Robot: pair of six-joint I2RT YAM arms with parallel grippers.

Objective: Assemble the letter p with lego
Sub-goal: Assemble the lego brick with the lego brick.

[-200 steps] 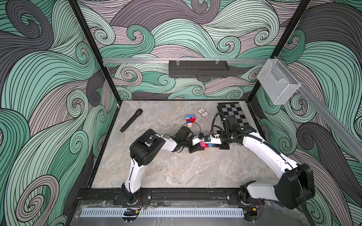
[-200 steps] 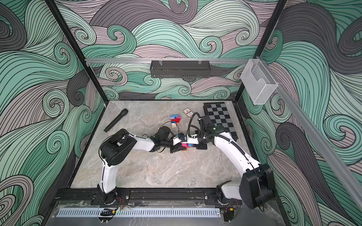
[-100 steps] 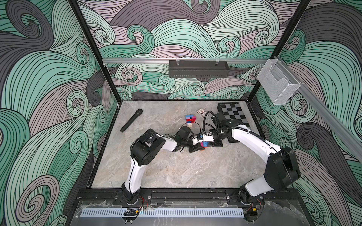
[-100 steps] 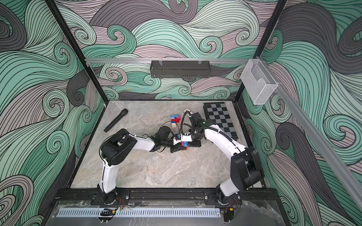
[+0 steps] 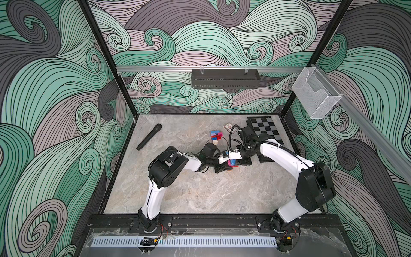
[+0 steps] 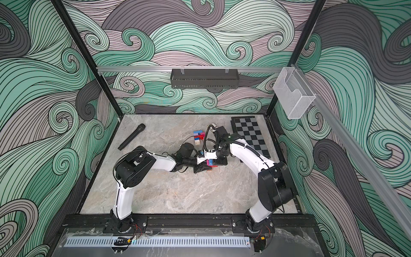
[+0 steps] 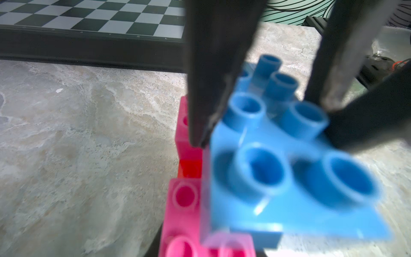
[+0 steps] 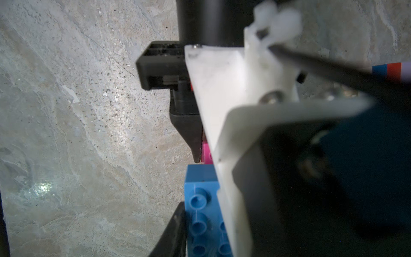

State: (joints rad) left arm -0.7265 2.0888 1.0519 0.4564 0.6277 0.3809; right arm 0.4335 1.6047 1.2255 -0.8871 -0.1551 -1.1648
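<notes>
Where the two arms meet: mid-table, just left of the chessboard, with the claws tip to tip over the same bricks in both top views.
Left claw: jaws part-way apart and clamped on the brick stack, which is pink with a red layer. One fingertip presses a pink side. The other tip is hidden behind the blue brick.
Right claw: closed on the blue brick, which it holds tilted over the stack, between its own fingers.
Lego: the stack and the blue brick are in the claws. A loose pile of mixed colours lies farther back on the table, apart from the arms.
Left wrist view only: the blue brick's studs up close and blurred, and the stack's pink sides.
Right wrist view only: one right finger lies flat against the blue brick's side. The left arm's white camera mount blocks the rest.
Top views only: a microphone lies near the left wall, and a card box sits beside the chessboard.
</notes>
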